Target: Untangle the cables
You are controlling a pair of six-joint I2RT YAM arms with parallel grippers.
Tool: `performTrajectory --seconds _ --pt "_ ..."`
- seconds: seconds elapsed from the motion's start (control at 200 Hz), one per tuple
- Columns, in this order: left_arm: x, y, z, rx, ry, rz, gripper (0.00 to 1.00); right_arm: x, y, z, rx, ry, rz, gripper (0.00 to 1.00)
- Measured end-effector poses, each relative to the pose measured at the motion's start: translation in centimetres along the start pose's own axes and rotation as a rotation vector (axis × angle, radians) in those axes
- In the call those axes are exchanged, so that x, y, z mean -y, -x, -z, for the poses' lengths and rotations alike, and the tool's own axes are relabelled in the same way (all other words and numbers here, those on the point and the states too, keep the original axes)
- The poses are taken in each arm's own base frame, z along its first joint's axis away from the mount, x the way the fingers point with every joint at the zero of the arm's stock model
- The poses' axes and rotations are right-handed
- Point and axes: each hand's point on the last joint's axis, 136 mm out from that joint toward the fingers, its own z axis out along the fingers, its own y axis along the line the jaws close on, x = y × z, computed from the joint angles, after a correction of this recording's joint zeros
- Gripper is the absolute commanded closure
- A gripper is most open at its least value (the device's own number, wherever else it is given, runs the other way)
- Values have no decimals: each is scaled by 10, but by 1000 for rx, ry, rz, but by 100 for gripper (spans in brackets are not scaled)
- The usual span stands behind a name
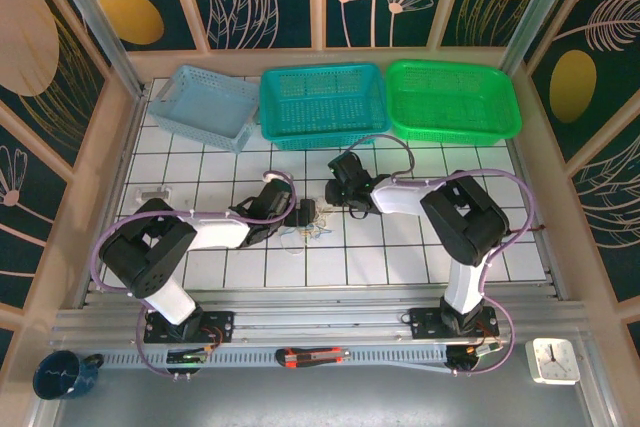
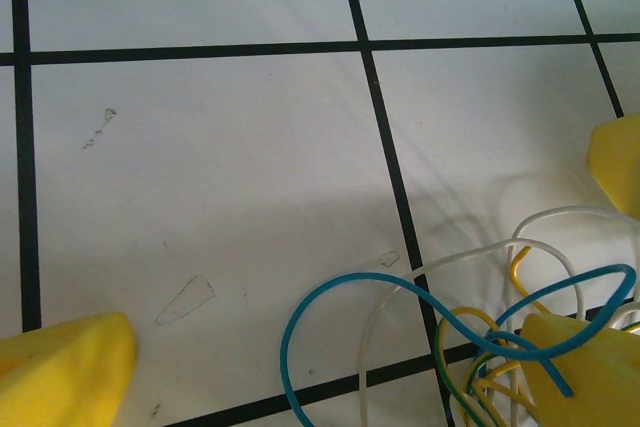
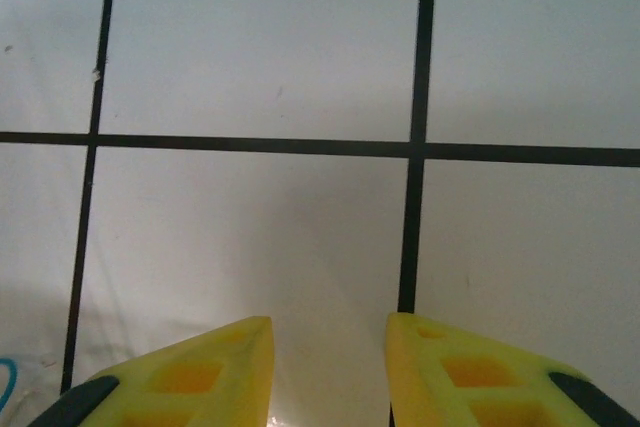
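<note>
Thin glossy cables loop over smooth tiles

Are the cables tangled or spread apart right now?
Tangled. The left wrist view shows the blue, white and yellow cables looping across one another in one clump.

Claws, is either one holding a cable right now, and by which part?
Nothing is held. The left claw stands wide open beside the cables; the right claw is closing over bare tile.
</note>
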Motion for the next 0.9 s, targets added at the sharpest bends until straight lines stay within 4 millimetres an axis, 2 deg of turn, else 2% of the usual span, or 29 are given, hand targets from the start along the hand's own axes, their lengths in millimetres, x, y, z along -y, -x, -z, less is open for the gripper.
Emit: performTrajectory --seconds 0.145,0.325,0.4,0.851,0.901 --pt "0 0 0 2 -1 0 1 2 0 -3 3 -17 21 88" --pt "0 0 0 6 -4 1 1 2 0 -3 4 -18 20 88" --pt "0 0 0 7 -5 1 1 1 1 -1 4 -16 19 100" --pt "0 1 0 8 -6 1 1 -14 32 57 122 64 7 100" --pt "0 1 0 8 -6 1 1 -15 37 62 140 68 8 83"
